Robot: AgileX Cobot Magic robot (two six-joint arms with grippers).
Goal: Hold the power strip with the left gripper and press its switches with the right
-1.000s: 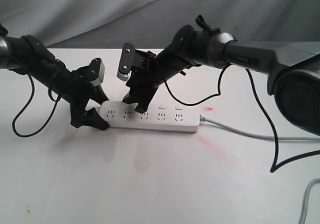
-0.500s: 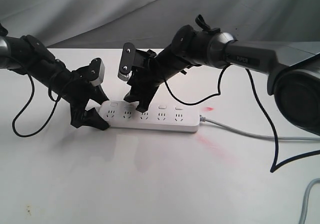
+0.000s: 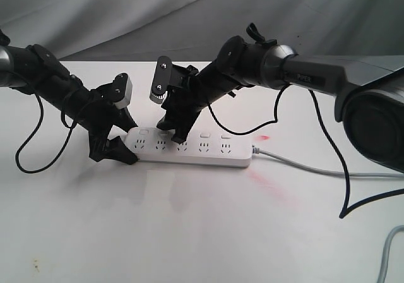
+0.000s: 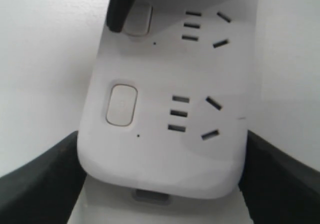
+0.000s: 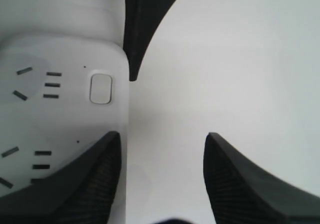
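Note:
The white power strip point(image 3: 196, 151) lies flat on the table, its grey cord point(image 3: 303, 165) trailing right. My left gripper point(image 3: 125, 143) is shut on the strip's left end; in the left wrist view the rounded end point(image 4: 165, 154) sits between its two black fingers point(image 4: 40, 184). My right gripper point(image 3: 173, 131) is open above the strip's left part. One of its fingertips point(image 4: 119, 11) rests at the edge of the second switch point(image 4: 139, 19), while the first switch point(image 4: 121, 104) is bare. In the right wrist view one finger point(image 5: 95, 179) overlaps the strip point(image 5: 60, 114), the other hangs over the table.
A black cable point(image 3: 28, 150) loops from the left arm onto the white table point(image 3: 189, 232). Another black cable point(image 3: 344, 188) hangs from the right arm. A red light patch point(image 3: 268, 185) lies right of the strip. Grey cloth point(image 3: 126, 11) hangs behind.
The right arm's wrist has barely moved over the strip. The left gripper and the strip have not moved.

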